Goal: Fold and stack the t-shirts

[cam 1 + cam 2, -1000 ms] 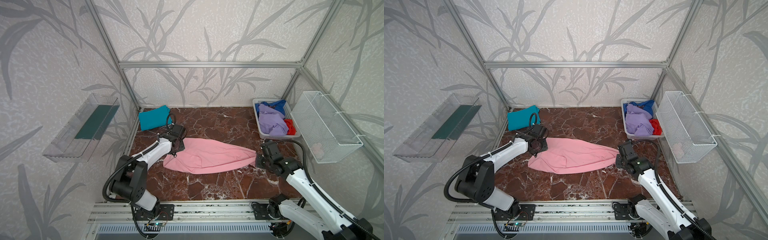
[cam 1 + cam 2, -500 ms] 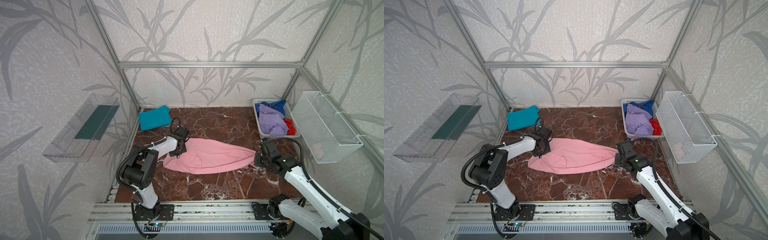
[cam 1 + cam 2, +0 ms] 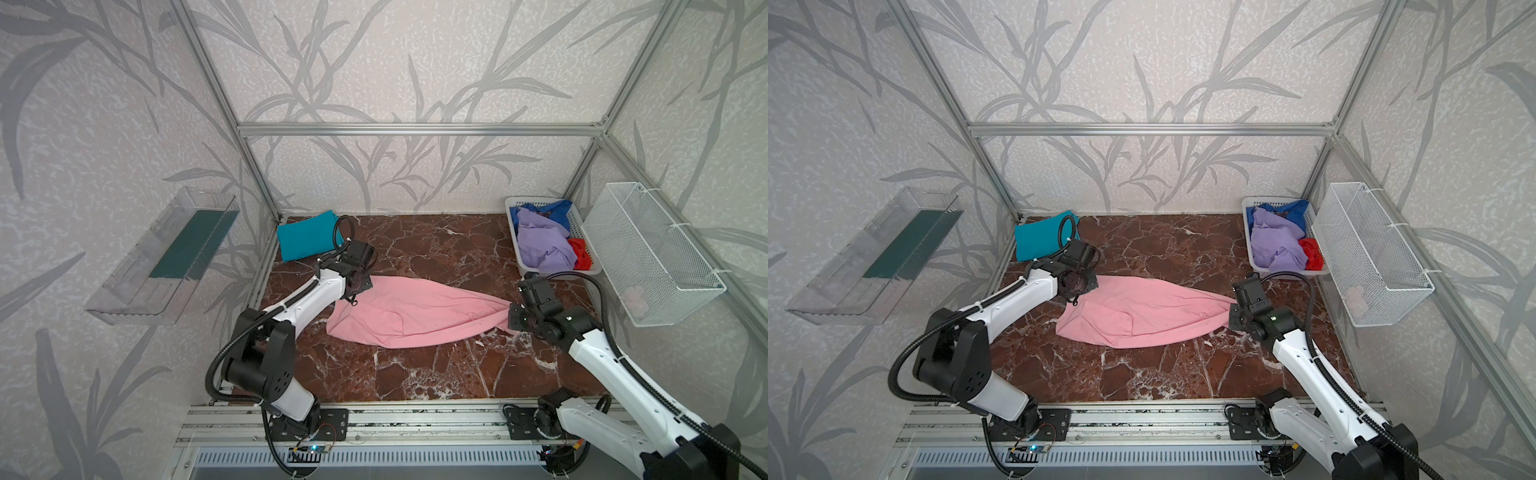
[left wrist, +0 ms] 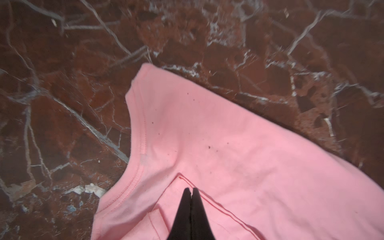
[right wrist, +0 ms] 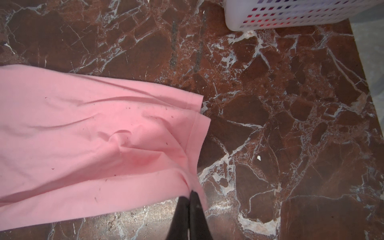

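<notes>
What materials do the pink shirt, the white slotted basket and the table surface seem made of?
Pink shirt: soft matte knit cloth, probably cotton; stitched hems, wrinkles. White basket: smooth moulded plastic; regular slots. Table surface: looks like red-brown marble with white veins, perhaps only a print.

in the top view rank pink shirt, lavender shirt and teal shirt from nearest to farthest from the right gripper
1. pink shirt, mid-table, its tip held by the right gripper
2. lavender shirt, in the basket, back right
3. teal shirt, back left corner
</notes>
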Controlling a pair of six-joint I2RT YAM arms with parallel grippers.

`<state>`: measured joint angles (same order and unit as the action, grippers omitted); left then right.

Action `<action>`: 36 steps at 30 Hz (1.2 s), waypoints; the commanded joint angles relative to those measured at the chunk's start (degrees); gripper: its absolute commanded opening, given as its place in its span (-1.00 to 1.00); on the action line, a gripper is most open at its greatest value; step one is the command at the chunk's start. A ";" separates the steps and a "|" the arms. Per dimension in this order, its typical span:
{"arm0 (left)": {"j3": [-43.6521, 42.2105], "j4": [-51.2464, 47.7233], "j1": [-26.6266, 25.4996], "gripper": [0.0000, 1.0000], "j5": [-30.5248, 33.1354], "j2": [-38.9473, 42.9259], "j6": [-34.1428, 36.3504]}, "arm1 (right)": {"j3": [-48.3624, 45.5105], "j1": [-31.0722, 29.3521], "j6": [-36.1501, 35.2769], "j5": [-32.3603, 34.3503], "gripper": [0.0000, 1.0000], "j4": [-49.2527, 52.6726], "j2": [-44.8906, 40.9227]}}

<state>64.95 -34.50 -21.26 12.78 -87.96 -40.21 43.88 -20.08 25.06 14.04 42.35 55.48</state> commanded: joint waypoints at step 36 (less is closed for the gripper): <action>-10.90 11.20 1.22 0.06 -9.03 -11.60 -3.48 | 2.36 0.21 -0.63 0.35 -1.00 0.31 0.24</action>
<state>54.61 -23.00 -20.25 2.72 -97.60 -43.40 46.70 -20.08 24.03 14.41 42.65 55.59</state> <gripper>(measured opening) 0.521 0.048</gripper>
